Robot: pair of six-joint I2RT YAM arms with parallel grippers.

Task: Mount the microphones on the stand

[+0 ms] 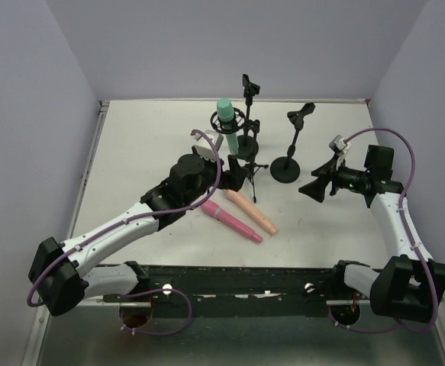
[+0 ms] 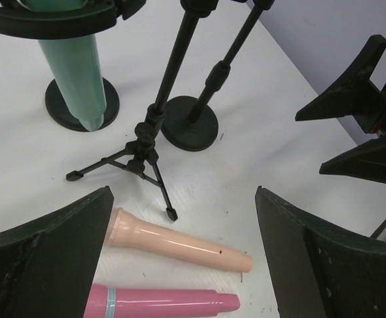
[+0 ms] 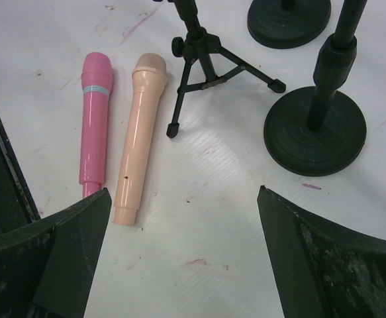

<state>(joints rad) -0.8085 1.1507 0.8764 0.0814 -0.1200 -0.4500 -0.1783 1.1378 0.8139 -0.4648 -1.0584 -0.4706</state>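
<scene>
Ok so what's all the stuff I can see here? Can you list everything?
teal-green microphone: one, teal-green, upright in the ring of the tripod stand
pink microphone: one, pink, lying flat in front of the stands
peach microphone: one, peach, lying beside the pink one
clip stand: one, black, round base, at the back
tripod stand: one, black, middle, ring holding the teal-green microphone
round-base stand: one, black, right of the tripod, clip empty
table: one, white
left gripper: one, black, open, over the lying microphones
right gripper: one, black, open, right of the stands
</scene>
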